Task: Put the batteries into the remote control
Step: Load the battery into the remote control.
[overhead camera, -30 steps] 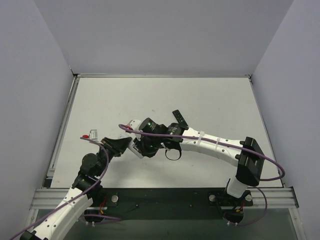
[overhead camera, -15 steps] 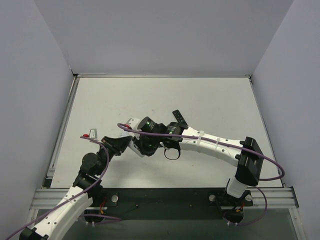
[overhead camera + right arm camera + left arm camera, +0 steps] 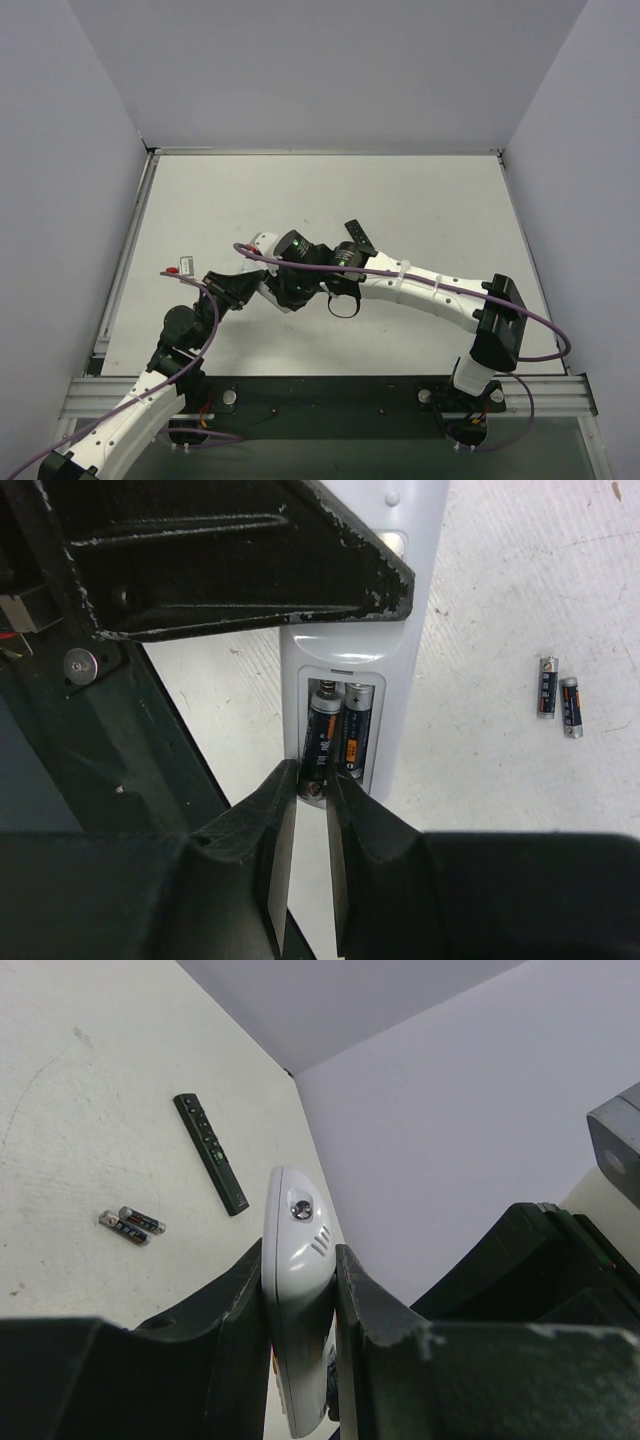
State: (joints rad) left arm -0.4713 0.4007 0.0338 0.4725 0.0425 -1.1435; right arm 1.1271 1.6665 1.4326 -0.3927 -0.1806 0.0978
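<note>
Arms nudged upward; left fingers (image 3: 252, 1285) clamp remote control (image 3: 295, 1230); right fingers (image 3: 288, 788) at battery (image 3: 325, 735), two in compartment (image 3: 335, 677).

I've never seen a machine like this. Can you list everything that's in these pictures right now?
White remote: one, white, gripped in the left claw, battery compartment open.
Loaded batteries: two, dark with orange, side by side in that compartment.
Loose batteries: two, dark with orange, lying together on the table.
Black remote: one, black, flat on the table near the loose batteries.
Table: one, off-white.
Left claw: one, black, shut on the white remote.
Right claw: one, black, tips at the end of one loaded battery.
</note>
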